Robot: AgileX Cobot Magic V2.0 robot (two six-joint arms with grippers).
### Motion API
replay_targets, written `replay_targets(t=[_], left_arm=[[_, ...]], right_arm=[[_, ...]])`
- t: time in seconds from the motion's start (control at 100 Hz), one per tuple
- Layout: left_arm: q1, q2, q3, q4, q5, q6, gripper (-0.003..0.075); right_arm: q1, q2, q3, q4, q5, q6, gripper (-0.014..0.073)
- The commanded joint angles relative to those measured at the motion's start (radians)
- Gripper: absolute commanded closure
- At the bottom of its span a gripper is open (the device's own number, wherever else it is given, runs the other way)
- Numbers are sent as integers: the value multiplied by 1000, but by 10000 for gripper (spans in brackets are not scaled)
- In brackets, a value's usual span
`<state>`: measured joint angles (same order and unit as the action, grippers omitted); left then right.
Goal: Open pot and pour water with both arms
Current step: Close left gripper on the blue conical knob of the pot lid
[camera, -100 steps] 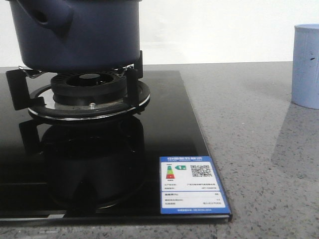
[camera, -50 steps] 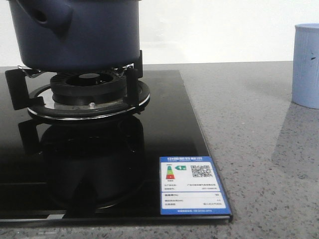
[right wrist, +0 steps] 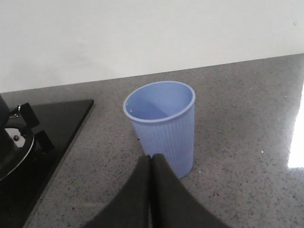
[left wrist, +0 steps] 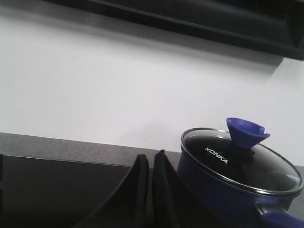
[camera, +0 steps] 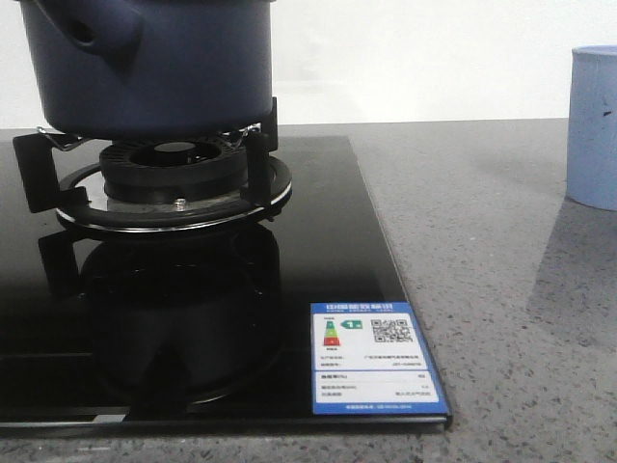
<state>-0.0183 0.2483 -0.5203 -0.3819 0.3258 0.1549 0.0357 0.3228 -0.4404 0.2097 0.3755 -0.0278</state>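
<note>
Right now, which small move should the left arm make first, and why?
Probably open the left gripper and bring it toward the lid knob. Its fingers look pressed together and empty, the glass lid sits on the pot, so nothing can pour yet.

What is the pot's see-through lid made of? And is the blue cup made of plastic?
The lid looks like glass with a shiny metal rim: you can see through it, and light glints on it. Its blue knob looks like plastic or rubber; hard to tell. The pot seems to be metal with a matte dark blue coating. The cup looks like thin light blue plastic with fine ribs down its sides.
</note>
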Motion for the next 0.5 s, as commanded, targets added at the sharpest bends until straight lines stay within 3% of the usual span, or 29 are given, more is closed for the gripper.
replay_targets(t=[0.0, 0.3, 0.4, 0.49], left_arm=[[-8, 87, -101, -1, 5, 37, 736], [-153, 232, -181, -11, 1, 37, 729], [-209, 276, -196, -11, -9, 53, 634], [-266, 318, -197, -11, -56, 59, 486]], right_arm=[[27, 87, -102, -23, -23, -27, 655], [127, 226, -186, -24, -20, -62, 654], [138, 240, -186, -24, -11, -64, 613], [142, 244, -186, -24, -9, -64, 473]])
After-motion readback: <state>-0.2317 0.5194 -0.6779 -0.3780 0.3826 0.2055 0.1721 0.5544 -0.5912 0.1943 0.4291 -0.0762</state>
